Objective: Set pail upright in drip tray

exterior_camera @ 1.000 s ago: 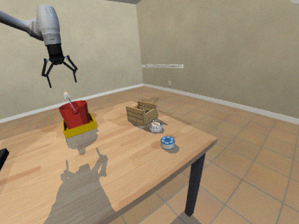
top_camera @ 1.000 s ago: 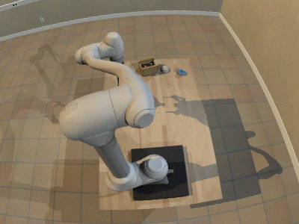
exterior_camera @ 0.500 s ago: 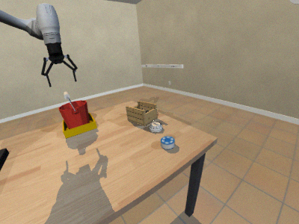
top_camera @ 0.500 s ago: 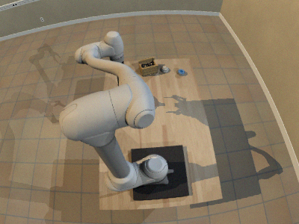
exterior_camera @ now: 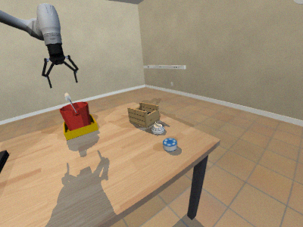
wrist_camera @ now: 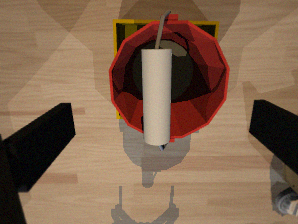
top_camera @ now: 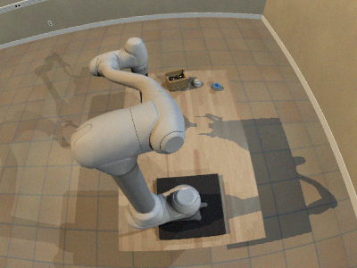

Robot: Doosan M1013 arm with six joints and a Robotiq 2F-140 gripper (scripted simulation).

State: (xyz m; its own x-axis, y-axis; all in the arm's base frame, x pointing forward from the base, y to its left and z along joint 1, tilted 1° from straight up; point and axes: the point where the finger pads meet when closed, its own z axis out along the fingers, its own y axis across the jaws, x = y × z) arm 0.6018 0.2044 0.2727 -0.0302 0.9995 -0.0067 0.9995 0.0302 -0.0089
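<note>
The red pail [exterior_camera: 75, 115] stands upright inside the yellow drip tray [exterior_camera: 80, 129] on the wooden table. Its handle with a white grip [exterior_camera: 68, 97] stands up above the rim. In the wrist view the pail [wrist_camera: 172, 82] is seen from straight above, with the white handle grip [wrist_camera: 157, 95] across its mouth and the tray's yellow edge [wrist_camera: 118, 70] showing at its left side. My gripper [exterior_camera: 60, 74] is open and empty, well above the pail and apart from it; its two black fingers frame the wrist view. In the top view the arm hides the pail and tray.
A wooden crate [exterior_camera: 143, 114] stands right of the tray; it also shows in the top view [top_camera: 175, 79]. A small white round object [exterior_camera: 157, 129] and a blue round object [exterior_camera: 170, 144] lie near the table's right edge. A black mat [top_camera: 192, 205] lies under the arm's base.
</note>
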